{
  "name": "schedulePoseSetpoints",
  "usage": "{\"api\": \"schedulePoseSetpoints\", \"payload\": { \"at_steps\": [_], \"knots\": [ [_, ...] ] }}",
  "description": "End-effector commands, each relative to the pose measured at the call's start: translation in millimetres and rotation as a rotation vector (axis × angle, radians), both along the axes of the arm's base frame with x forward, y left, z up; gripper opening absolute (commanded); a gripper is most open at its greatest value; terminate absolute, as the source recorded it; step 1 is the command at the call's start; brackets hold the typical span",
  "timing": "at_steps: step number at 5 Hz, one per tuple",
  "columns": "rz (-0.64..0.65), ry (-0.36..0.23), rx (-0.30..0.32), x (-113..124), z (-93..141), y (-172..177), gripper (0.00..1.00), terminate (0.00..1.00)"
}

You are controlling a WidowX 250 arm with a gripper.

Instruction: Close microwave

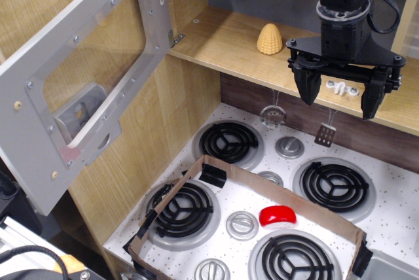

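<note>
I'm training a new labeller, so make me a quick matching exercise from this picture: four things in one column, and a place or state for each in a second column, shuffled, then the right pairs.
Column one:
1. microwave door
2. pincer
3. red piece
4. yellow corn-shaped toy

Column two:
A. on the wooden shelf
B. swung open
C. on the stovetop among the burners
D. open, above the stove's back edge

Pairs: 1-B, 2-D, 3-C, 4-A
</note>
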State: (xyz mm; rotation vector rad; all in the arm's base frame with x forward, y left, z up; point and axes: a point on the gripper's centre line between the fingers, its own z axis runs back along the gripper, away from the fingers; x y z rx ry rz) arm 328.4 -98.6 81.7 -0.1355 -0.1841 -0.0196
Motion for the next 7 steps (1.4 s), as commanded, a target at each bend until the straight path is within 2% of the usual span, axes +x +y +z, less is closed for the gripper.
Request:
{"api": "schedulePoseSetpoints", "payload": {
  "at_steps": [1, 2, 3, 4, 5, 6, 7],
  "knots": [
    [0.000, 0.000, 0.000, 0.0, 0.0, 0.0, 1.00, 0.00],
    [0.095, 0.025, 0.077, -25.2, 4.5, 24.4, 1.00, 0.00],
    [0.168, 0.020, 0.141, -48.0, 18.9, 46.3, 1.00, 0.00],
    [0.213, 0.003, 0.162, -71.1, 34.6, 68.8, 1.00, 0.00],
    [0.264, 0.029, 0.221, -93.6, 63.0, 91.9, 1.00, 0.00],
    [0.324, 0.092, 0.267, -112.6, 93.6, 115.7, 1.00, 0.00],
    [0.311, 0.071, 0.307, -132.2, 114.8, 139.7, 1.00, 0.00]
  ]
}}
